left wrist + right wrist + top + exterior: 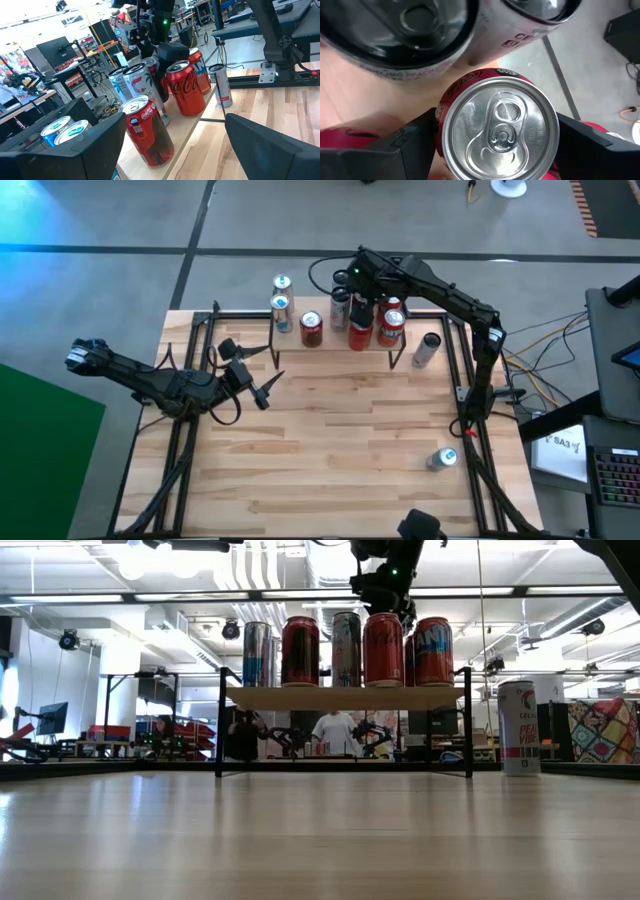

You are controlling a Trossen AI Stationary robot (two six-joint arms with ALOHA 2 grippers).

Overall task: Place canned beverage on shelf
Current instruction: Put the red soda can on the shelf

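Note:
The shelf [340, 697], a low wooden riser on black legs, stands at the table's far middle and carries several upright cans. My right gripper [360, 305] reaches over it from the far right and is shut on a red can [497, 130], which stands on the plank between a silver can [345, 648] and a red-and-blue can [433, 650]. It also shows in the low view [383, 650] and the left wrist view [185, 87]. My left gripper [272, 368] hangs open and empty over the table's left part, pointing toward the shelf. My right gripper has one finger on each of two opposite sides of the red can's upper wall [440, 117], just below the rim. The fingers come from above, pointing down. The can is upright with its base on the shelf's plank.
A slim silver can [428, 350] stands on the table just right of the shelf. Another silver can [440, 458] stands upright near the table's right near corner. Black frame rails [470, 380] run along the table's sides. People and benches show in the room behind.

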